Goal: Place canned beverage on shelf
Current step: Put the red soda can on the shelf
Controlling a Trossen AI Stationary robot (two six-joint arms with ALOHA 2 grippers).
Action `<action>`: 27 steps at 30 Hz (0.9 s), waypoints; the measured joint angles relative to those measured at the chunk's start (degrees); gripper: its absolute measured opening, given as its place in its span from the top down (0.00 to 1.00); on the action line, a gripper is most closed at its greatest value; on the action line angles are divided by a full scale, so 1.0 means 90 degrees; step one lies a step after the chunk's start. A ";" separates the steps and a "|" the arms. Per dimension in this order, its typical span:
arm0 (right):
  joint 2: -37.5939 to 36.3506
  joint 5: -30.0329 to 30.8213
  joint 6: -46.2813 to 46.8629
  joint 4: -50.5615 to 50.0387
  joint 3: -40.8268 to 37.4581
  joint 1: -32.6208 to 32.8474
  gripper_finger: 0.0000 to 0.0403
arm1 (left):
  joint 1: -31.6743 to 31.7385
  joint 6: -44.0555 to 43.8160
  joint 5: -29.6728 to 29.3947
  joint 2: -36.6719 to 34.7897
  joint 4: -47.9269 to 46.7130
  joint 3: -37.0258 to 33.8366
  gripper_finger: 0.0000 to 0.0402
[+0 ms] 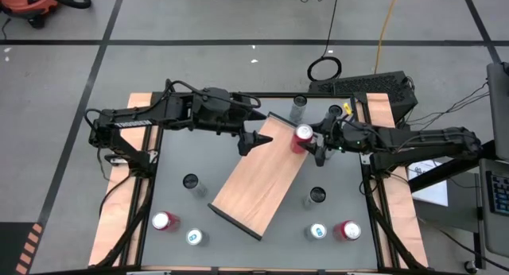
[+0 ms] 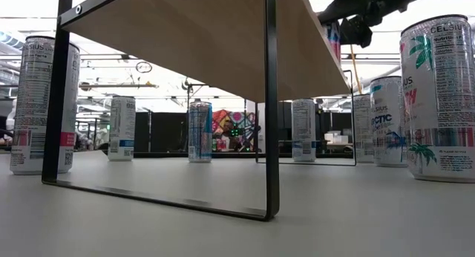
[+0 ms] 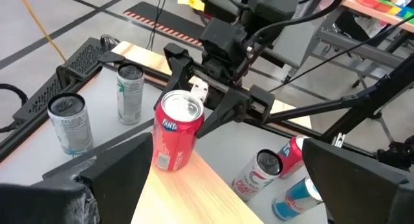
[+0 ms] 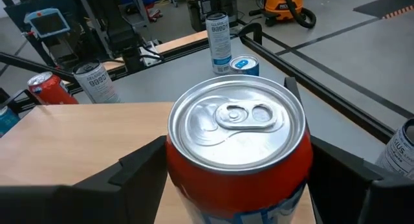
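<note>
The red canned beverage (image 1: 303, 136) (image 3: 174, 136) (image 4: 239, 140) stands upright on its base on the far right end of the shelf (image 1: 258, 176), a light-brown board on thin black frame legs (image 2: 271, 138). My right gripper (image 1: 312, 144) (image 3: 197, 88) reaches level from the table's right. It is open, with one finger close on each side of the can's upper wall. My left gripper (image 1: 253, 140) (image 3: 239, 185) hangs open above the shelf's far left part, facing the can and a short way from it.
Several other cans stand on the grey tabletop around the shelf: two at the near left (image 1: 165, 221) (image 1: 196, 238), one left of the shelf (image 1: 190, 182), three at the near right (image 1: 316, 197) (image 1: 317, 231) (image 1: 347, 230), and two at the far edge (image 1: 299, 104).
</note>
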 joint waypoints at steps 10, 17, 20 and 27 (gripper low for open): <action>-0.0284 -0.0131 0.0019 -0.0133 -0.0017 -0.0004 0.28 | -0.0001 0.0007 0.0000 0.0000 -0.0066 0.0000 0.01; -0.0255 -0.0170 0.0146 -0.0278 -0.0005 -0.0002 0.28 | -0.0001 0.0041 0.0000 0.0000 -0.0066 0.0000 0.01; -0.0255 -0.0170 0.0141 -0.0293 0.0002 -0.0002 0.28 | -0.0001 0.0041 0.0000 0.0000 -0.0066 0.0000 0.01; -0.0243 -0.0170 0.0155 -0.0347 0.0007 -0.0031 0.25 | -0.0001 0.0044 0.0000 0.0000 -0.0066 0.0000 0.01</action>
